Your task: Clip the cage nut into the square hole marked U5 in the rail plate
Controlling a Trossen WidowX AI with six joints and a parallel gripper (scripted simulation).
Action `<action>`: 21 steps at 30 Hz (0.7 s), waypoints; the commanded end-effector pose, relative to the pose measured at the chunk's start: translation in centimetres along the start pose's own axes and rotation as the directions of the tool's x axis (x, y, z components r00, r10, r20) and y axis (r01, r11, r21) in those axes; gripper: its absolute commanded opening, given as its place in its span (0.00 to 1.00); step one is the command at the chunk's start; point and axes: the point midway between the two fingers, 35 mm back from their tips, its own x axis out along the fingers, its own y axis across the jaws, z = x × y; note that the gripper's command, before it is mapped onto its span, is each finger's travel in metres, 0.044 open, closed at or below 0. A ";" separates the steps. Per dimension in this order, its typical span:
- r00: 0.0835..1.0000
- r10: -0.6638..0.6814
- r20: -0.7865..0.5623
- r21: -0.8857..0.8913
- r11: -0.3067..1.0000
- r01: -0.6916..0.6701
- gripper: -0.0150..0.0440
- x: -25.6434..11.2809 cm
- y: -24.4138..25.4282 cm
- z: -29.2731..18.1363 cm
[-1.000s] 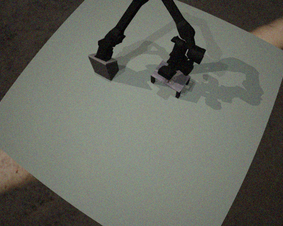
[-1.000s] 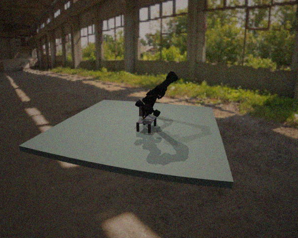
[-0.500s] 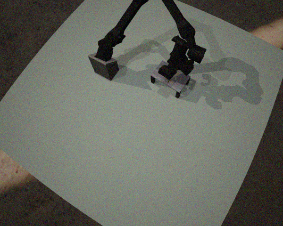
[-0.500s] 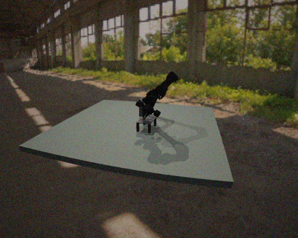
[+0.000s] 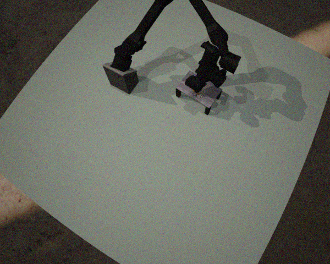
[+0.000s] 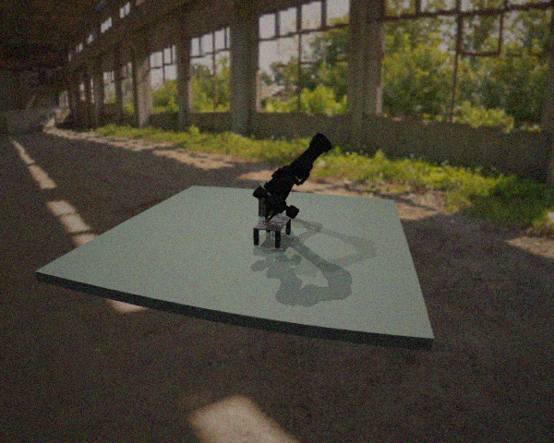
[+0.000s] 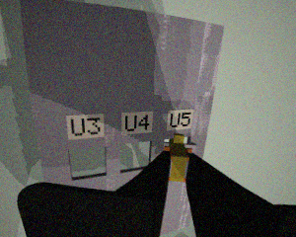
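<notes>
Gripper (image 5: pixel 197 91) (image 6: pixel 268 220) (image 7: pixel 177 158): one, black, its fingers pinching the cage nut. Cage nut (image 7: pixel 179 148): one, yellowish, at the U5 label (image 7: pixel 181 119); seating in the hole hidden. Rail plate (image 5: pixel 209 101) (image 6: pixel 264 227) (image 7: pixel 187 74): one, pale purple, on short dark legs; holes U3 (image 7: pixel 88 159) and U4 (image 7: pixel 136 156) uncovered. Desk (image 5: pixel 159 170) (image 6: pixel 172 267): pale green, beneath the legs.

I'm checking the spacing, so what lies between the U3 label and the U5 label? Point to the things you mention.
The U4 label (image 7: pixel 137 122), on the rail plate (image 7: pixel 89 59) (image 5: pixel 212 103), in the wrist view.
</notes>
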 end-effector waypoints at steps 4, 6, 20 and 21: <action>1.000 -0.007 0.004 0.003 1.000 0.007 0.30 -0.2 0.0 0.0; 1.000 -0.010 0.004 0.003 1.000 0.010 0.30 -0.2 0.0 0.0; 0.999 -0.034 0.004 0.004 0.999 0.034 0.30 -0.2 0.2 0.0; 0.999 -0.037 0.004 0.004 0.999 0.037 0.30 -0.2 0.3 0.0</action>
